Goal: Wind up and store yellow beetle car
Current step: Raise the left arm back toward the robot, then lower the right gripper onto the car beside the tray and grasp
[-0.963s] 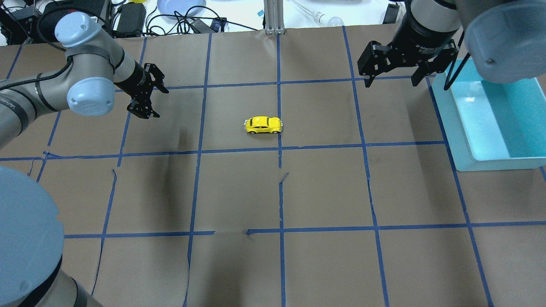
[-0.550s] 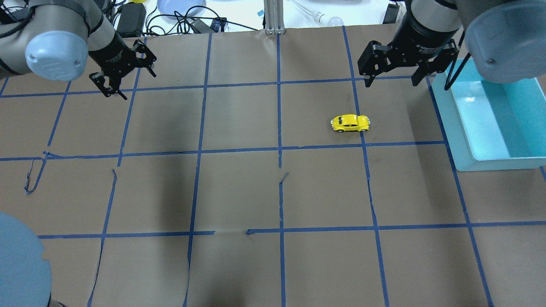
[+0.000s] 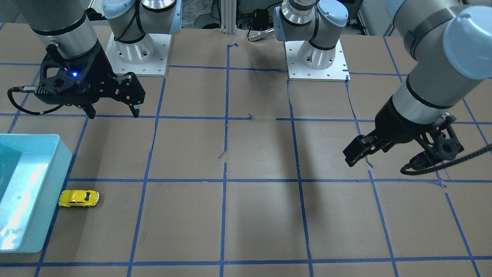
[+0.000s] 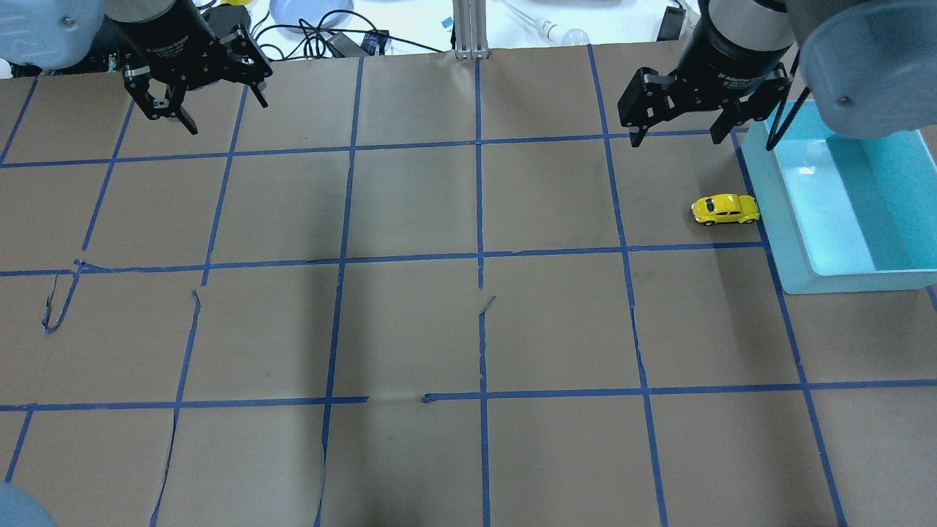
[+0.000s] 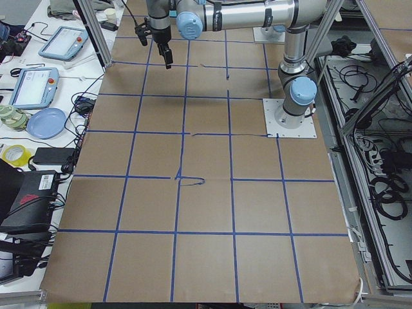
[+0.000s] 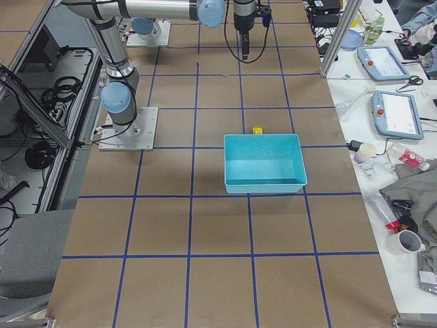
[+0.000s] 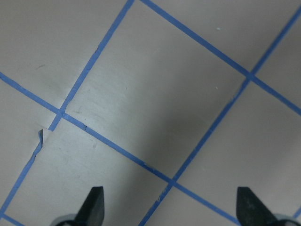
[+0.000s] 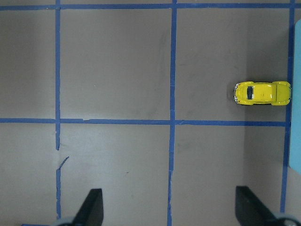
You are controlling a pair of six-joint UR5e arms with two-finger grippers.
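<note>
Overhead exterior view has the small glossy yellow beetle car (image 4: 725,209) sitting on its wheels on the brown paper-covered table with the blue tape grid (image 4: 410,329), over on the robot's right side. It's parked end-on right up against the long outer wall of the open turquoise plastic bin (image 4: 777,234), one end pointing at it. Honestly can't tell if it's actually touching the wall or just a hair off. It's outside the bin, not in it. The right gripper (image 4: 678,137) hangs above the table close to the bin's far corner, apart from the car, fingers spread wide with nothing between them. Its wrist camera looks straight down and catches the car near the right edge of the picture, on a blue tape line. The left gripper (image 4: 228,117) is way over at the far left corner of the table, well apart from everything, also spread wide and empty, with only paper and tape under it.
</note>
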